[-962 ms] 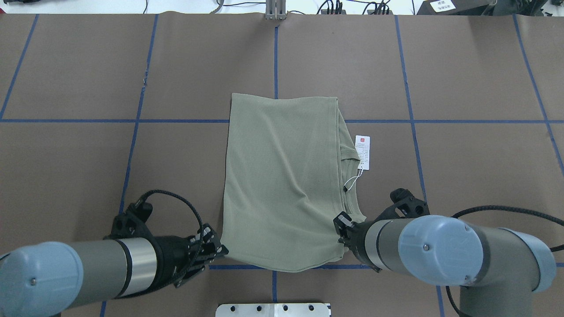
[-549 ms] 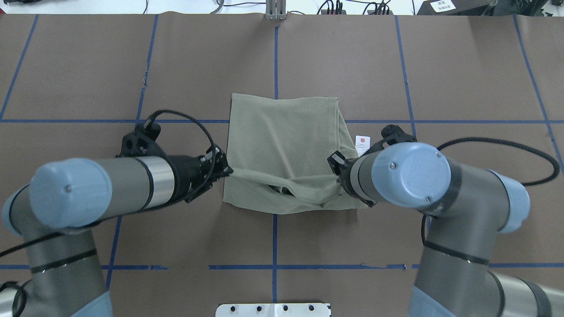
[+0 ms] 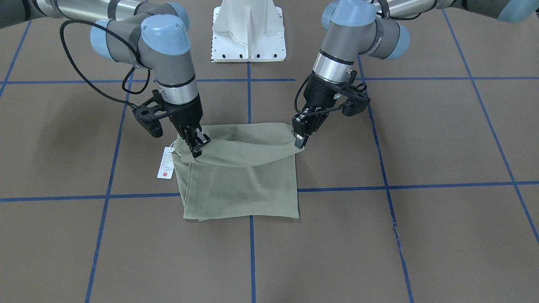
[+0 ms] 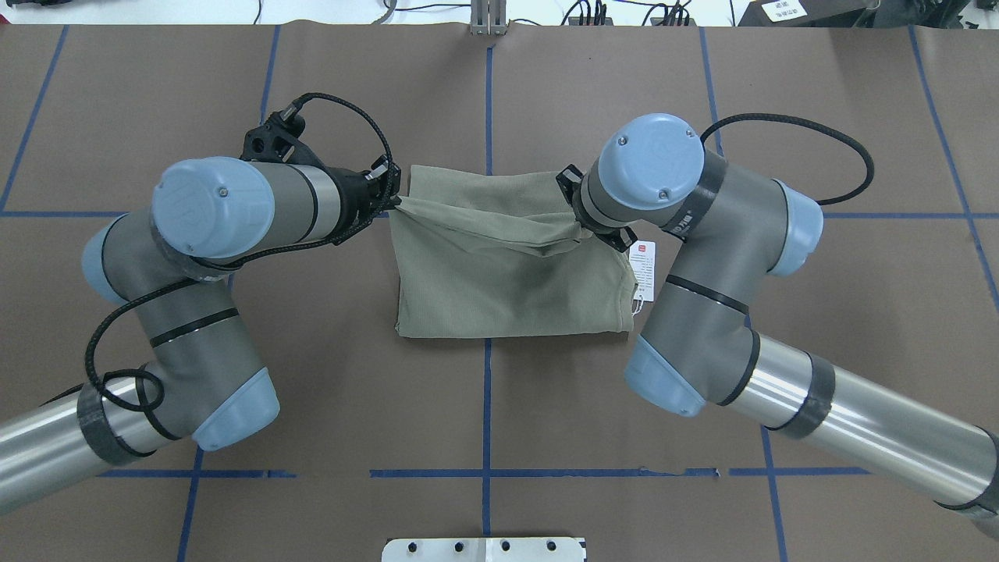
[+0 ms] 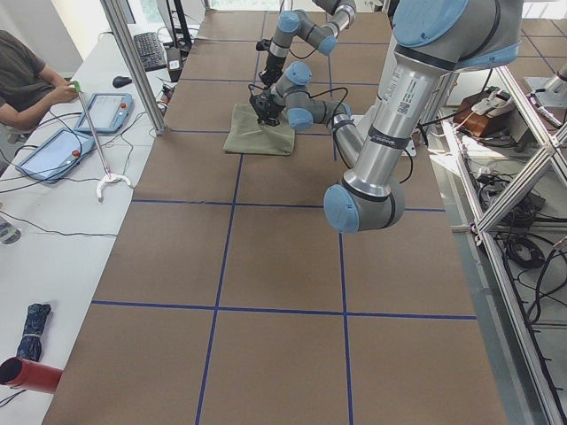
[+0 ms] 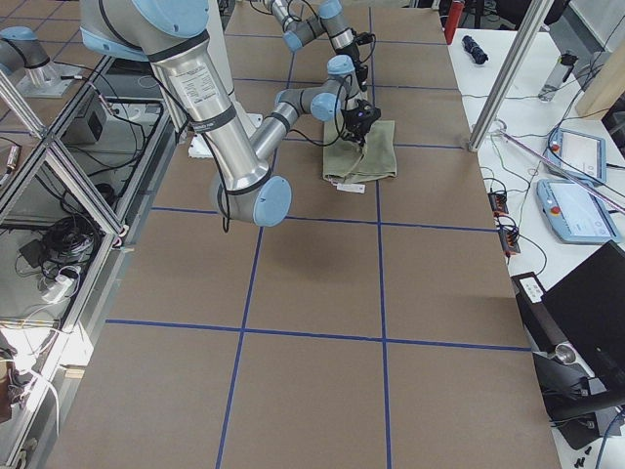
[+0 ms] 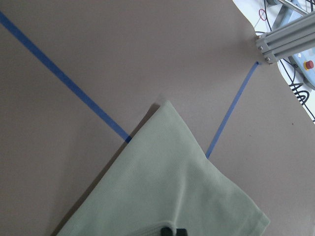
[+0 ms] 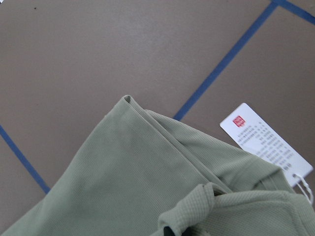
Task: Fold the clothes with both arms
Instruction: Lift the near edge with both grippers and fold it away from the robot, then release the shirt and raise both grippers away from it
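The sage-green shirt (image 4: 507, 281) lies half folded at the table's middle, with its white hang tag (image 4: 644, 269) sticking out on the right. My left gripper (image 4: 394, 199) is shut on the shirt's lifted left corner. My right gripper (image 4: 581, 222) is shut on the lifted right corner, partly hidden under its wrist. The held edge hangs between them, short of the shirt's far edge. In the front-facing view the left gripper (image 3: 299, 139) and right gripper (image 3: 198, 147) pinch the raised hem over the shirt (image 3: 240, 189). The wrist views show shirt fabric (image 7: 167, 196) (image 8: 138, 182) and the tag (image 8: 266, 142).
The brown table cover carries blue tape grid lines (image 4: 488, 94). The white pedestal base (image 3: 248, 31) stands at the robot's side. An aluminium post (image 4: 488, 19) stands at the far edge. An operator (image 5: 22, 75) sits beyond the table in the exterior left view.
Both grippers have carried the shirt's near hem up and away from the robot, from the near edge toward the far edge. The shirt now covers about half the length.
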Available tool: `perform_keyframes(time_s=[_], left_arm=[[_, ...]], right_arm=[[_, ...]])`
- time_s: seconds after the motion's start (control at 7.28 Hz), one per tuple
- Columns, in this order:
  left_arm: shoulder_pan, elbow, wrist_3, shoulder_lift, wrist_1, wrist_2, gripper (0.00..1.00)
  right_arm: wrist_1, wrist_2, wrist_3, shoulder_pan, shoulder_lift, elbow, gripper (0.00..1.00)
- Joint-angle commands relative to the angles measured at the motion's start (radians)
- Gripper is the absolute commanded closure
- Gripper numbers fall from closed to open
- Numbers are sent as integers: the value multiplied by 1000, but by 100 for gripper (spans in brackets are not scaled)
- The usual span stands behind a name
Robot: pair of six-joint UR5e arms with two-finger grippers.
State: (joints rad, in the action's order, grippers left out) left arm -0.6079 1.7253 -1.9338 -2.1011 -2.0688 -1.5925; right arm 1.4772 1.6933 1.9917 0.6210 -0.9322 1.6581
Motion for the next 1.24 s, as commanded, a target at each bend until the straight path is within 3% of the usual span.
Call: perform_keyframes(time_s=[0.0, 0.14, 0.27, 0.69, 1.1], left_arm=[[-39, -203, 64, -61, -131, 5, 100], [-46, -348, 135, -118, -227, 16, 53], [-85, -488, 257, -147, -396, 55, 38], [-138, -487, 303, -146, -407, 39, 39], [-226, -347, 341, -52, -399, -208, 43]], right_arm=[[-111, 26, -72, 32, 47, -174, 97], [-126, 70, -194, 60, 83, -254, 29], [-156, 95, -346, 107, 146, -362, 0], [-161, 180, -614, 215, 125, -385, 0], [-166, 186, -619, 183, 82, -307, 1]])
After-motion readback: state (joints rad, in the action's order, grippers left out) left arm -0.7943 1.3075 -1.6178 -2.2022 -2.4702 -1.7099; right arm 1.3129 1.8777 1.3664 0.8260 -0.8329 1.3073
